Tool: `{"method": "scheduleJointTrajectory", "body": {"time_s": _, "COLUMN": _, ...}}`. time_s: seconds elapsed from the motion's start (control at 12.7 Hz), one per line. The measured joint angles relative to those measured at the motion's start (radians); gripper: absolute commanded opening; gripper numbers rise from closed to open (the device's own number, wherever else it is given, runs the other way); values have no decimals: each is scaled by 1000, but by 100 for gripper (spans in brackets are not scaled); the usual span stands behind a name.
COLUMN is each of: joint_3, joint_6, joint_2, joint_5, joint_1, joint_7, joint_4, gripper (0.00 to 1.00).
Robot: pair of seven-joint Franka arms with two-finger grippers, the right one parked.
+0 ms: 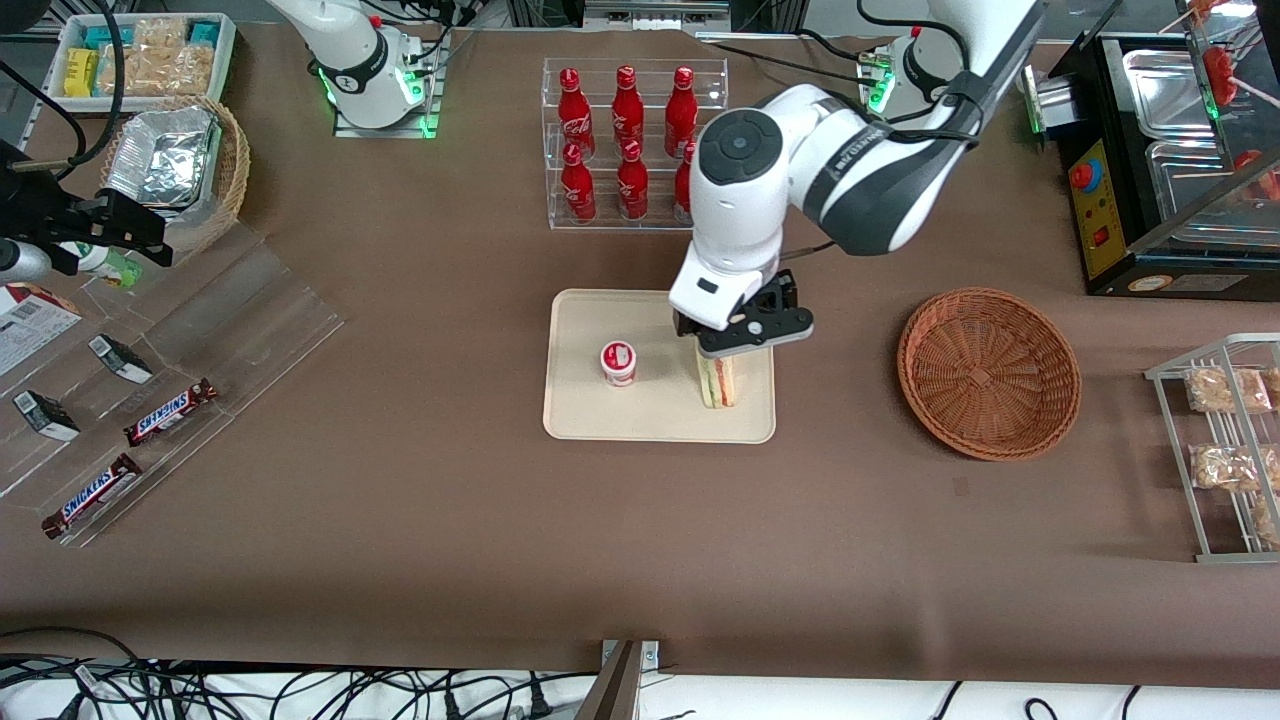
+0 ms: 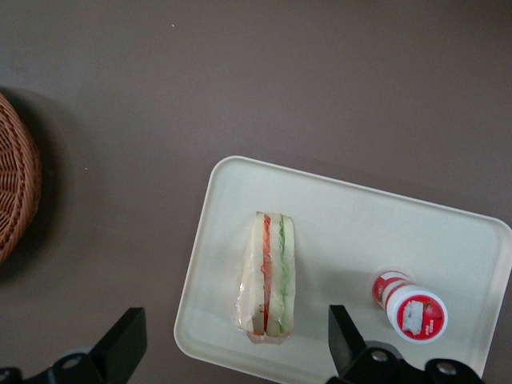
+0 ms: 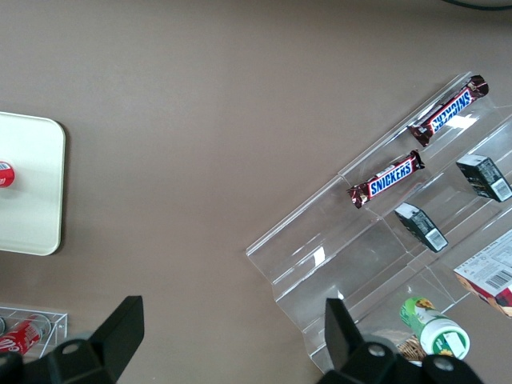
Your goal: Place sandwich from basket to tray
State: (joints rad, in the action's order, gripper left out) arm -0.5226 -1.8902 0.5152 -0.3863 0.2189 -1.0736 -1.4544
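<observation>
We see the cream tray [image 1: 600, 415] holding the wrapped sandwich [image 2: 268, 276], standing on edge beside a small red-and-white cup [image 1: 619, 362]. Our left gripper [image 2: 232, 352] hovers above the sandwich, fingers spread, grasping nothing. The wicker basket [image 1: 988, 372] sits nearby.

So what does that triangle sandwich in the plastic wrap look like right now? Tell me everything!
The clear-wrapped wedge sandwich stands on edge on the flat cream-beige plastic tray, at the end nearer the empty reddish-brown woven basket. It has white bread outside, with red and green filling stripes down the middle. The crinkly wrap bunches at one tip. A small red-and-white round cup stands beside it, apart. The left arm's gripper hangs right above it, fingers open, not touching it.
</observation>
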Motion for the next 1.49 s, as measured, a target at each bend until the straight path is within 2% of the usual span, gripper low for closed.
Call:
{"method": "scheduleJointTrajectory", "body": {"time_s": 0.39, "joint_3": 3, "joint_6": 52, "joint_2": 0, "joint_5": 28, "joint_1": -143, "joint_7": 141, "joint_4": 77, "gripper": 100}}
{"method": "scheduleJointTrajectory", "body": {"time_s": 0.63, "joint_3": 26, "joint_6": 124, "joint_2": -1, "joint_5": 124, "joint_1": -233, "joint_7": 371, "joint_4": 123, "gripper": 100}}
{"method": "scheduleJointTrajectory", "body": {"time_s": 0.86, "joint_3": 159, "joint_6": 224, "joint_2": -1, "joint_5": 197, "joint_1": -232, "joint_7": 636, "joint_4": 172, "gripper": 100}}
{"method": "scheduleJointTrajectory", "body": {"time_s": 1.1, "joint_3": 320, "joint_6": 253, "joint_2": -3, "joint_5": 290, "joint_1": -227, "joint_7": 868, "joint_4": 197, "gripper": 100}}
{"method": "scheduleJointTrajectory", "body": {"time_s": 1.26, "joint_3": 415, "joint_6": 249, "joint_2": -3, "joint_5": 412, "joint_1": -226, "joint_7": 1016, "joint_4": 198, "gripper": 100}}
{"method": "scheduleJointTrajectory", "body": {"time_s": 1.34, "joint_3": 452, "joint_6": 234, "joint_2": -3, "joint_5": 466, "joint_1": -226, "joint_7": 1079, "joint_4": 199, "gripper": 100}}
{"method": "scheduleJointTrajectory", "body": {"time_s": 1.49, "joint_3": 473, "joint_6": 212, "joint_2": -1, "joint_5": 496, "joint_1": -224, "joint_7": 1124, "joint_4": 199, "gripper": 100}}
